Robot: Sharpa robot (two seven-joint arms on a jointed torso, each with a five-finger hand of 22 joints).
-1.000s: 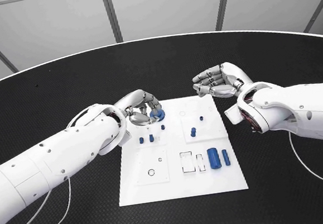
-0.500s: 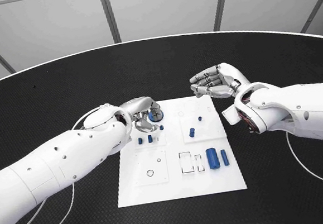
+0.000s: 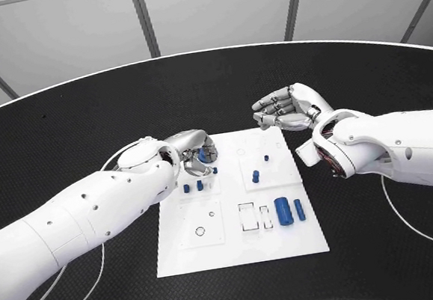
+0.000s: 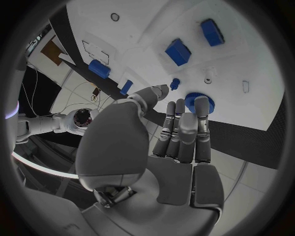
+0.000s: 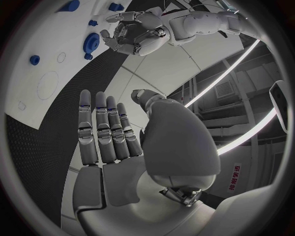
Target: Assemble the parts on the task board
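The left hand (image 3: pixel 190 152) touches a round blue toothed gear (image 4: pixel 199 103) on the white rectangular task board (image 3: pixel 242 248); a grip is unclear. The right hand (image 3: pixel 289 109) is empty, its fingers apart.

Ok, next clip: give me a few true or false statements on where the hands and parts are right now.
1. The right hand holds a blue part. False: it holds nothing and hangs over the black table, beyond the task board.
2. A thick blue part and a thin blue part lie side by side on the board. True.
3. The left hand is at the board's far left corner, by a round blue part. True.
4. The board is black on a white table. False: white board, black table.
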